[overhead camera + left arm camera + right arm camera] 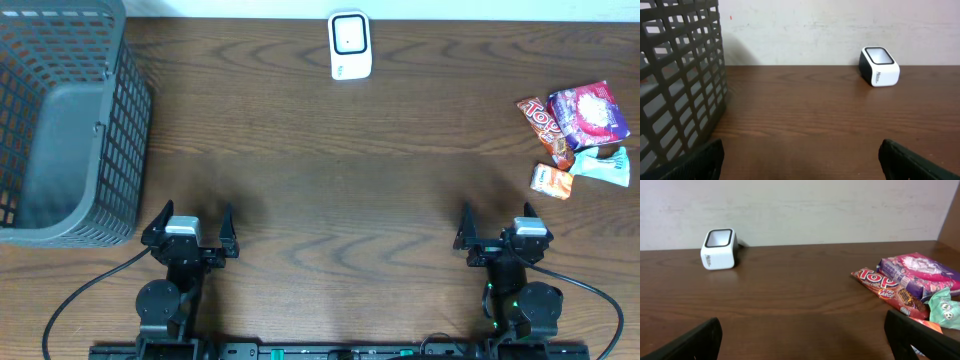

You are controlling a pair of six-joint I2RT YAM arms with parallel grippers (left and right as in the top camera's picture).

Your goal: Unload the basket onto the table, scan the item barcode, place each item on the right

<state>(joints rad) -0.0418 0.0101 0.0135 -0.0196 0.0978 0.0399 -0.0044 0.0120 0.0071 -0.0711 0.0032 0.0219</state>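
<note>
Left gripper (193, 222) and right gripper (497, 228) both gape wide, empty, at the near edge of the tabletop (330, 180). White scanner (350, 45) stands far centre. The snack packets (578, 125) lie clustered at the right edge, grey basket (130, 130) far left.

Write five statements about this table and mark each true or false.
1. The scanner stands at the far edge of the table, with the basket to its left and the snacks to its right. True.
2. The left gripper and right gripper are both open and empty. True.
3. The snacks lie in the basket. False: they lie on the table, on the right side.
4. The left gripper touches the scanner. False: it is well apart from it.
5. The basket stands upright. True.
</note>
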